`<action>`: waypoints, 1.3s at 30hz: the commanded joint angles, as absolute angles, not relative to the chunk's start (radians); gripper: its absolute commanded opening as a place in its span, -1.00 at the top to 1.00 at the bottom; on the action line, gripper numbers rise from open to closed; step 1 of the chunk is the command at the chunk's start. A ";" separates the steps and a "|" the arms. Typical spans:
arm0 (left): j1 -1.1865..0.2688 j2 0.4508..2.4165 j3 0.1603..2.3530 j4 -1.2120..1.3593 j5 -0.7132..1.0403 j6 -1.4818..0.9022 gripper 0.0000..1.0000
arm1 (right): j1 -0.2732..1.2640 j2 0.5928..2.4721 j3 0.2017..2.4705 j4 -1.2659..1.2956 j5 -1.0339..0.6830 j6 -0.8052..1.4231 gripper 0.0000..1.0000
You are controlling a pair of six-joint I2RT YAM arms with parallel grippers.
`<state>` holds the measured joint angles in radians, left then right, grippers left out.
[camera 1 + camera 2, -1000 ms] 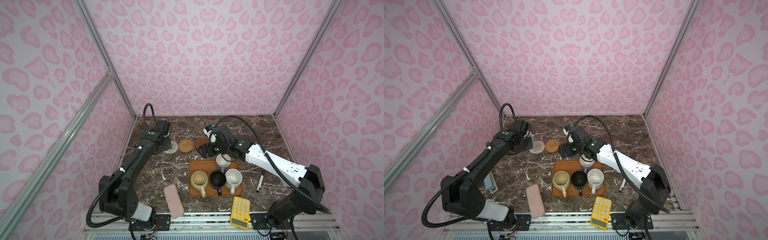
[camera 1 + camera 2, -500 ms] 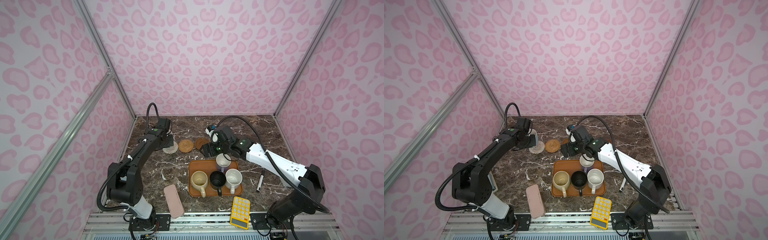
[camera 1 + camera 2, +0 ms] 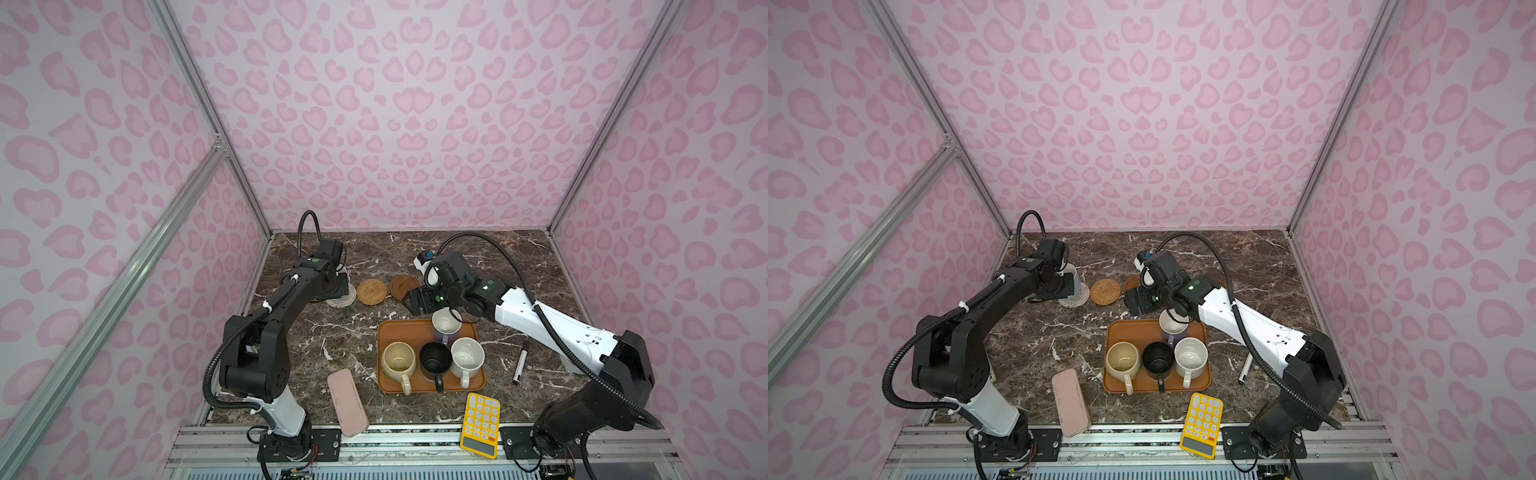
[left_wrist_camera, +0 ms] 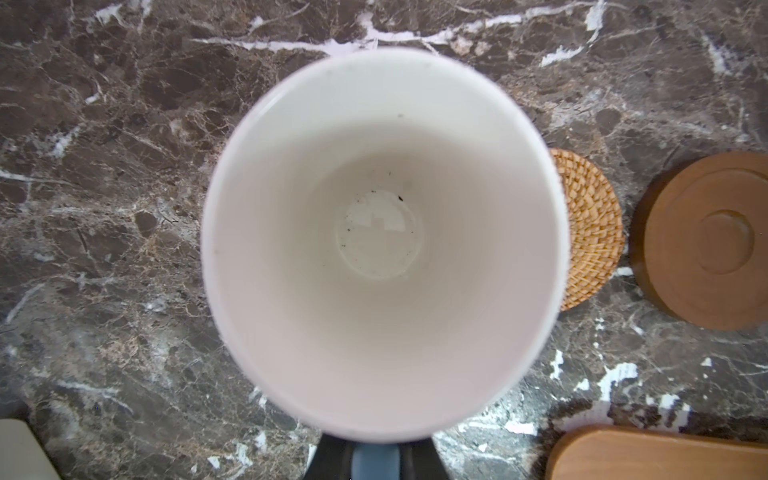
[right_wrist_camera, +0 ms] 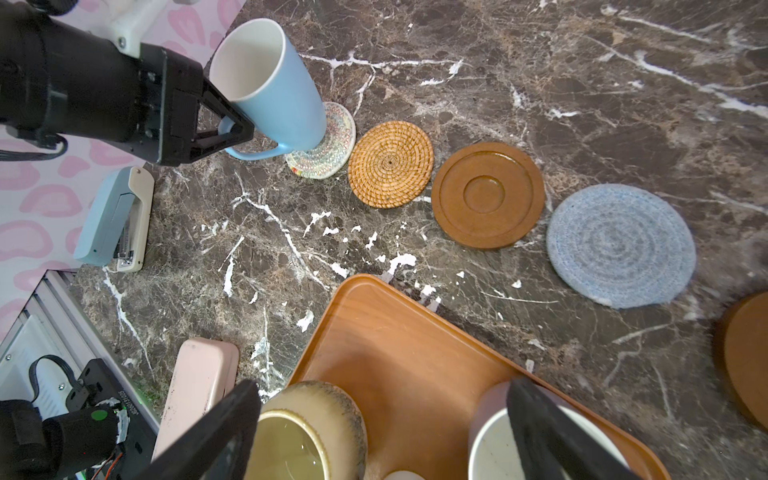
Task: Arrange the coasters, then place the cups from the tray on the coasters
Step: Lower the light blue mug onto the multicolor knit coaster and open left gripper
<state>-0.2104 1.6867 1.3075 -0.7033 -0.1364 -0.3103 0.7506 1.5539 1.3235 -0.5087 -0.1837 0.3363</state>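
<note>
Moved within the last second down and a little to the right with the left gripper (image 5: 226, 133), clamped tight on the handle of the light blue mug (image 5: 270, 83). Now hanging over the off-white woven coaster (image 5: 328, 153), base at or just above it; impossible to tell whether seated. Probably means first cup nearly delivered, with release due next.

Leaves four coasters bare in a row along the far side: rattan coaster (image 5: 390, 164), brown rimmed coaster (image 5: 488, 195), grey-blue coaster (image 5: 621, 245), second brown coaster (image 5: 748, 361).

Hovering by the far edge of the tray (image 5: 395, 332), near the lavender mug (image 5: 490, 415): right gripper (image 5: 382, 390), spread wide, holding nothing.

Looks tall, tapered and glossy, that blue mug; white and empty inside.
</note>
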 commanded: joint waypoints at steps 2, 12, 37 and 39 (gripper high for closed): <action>-0.210 1.705 1.312 -0.644 -0.156 -0.297 0.97 | 0.752 1.550 1.316 -0.517 -0.179 0.330 -0.90; -0.210 1.736 1.317 -0.669 -0.133 -0.299 0.79 | 0.752 1.541 1.310 -0.523 -0.178 0.323 -0.90; -0.209 1.557 1.374 -0.766 -0.095 -0.371 -0.95 | 0.750 1.453 1.308 -0.599 -0.108 0.309 -0.94; -0.210 1.496 1.377 -0.778 -0.080 -0.396 -0.95 | 0.750 1.417 1.283 -0.605 -0.065 0.313 -0.96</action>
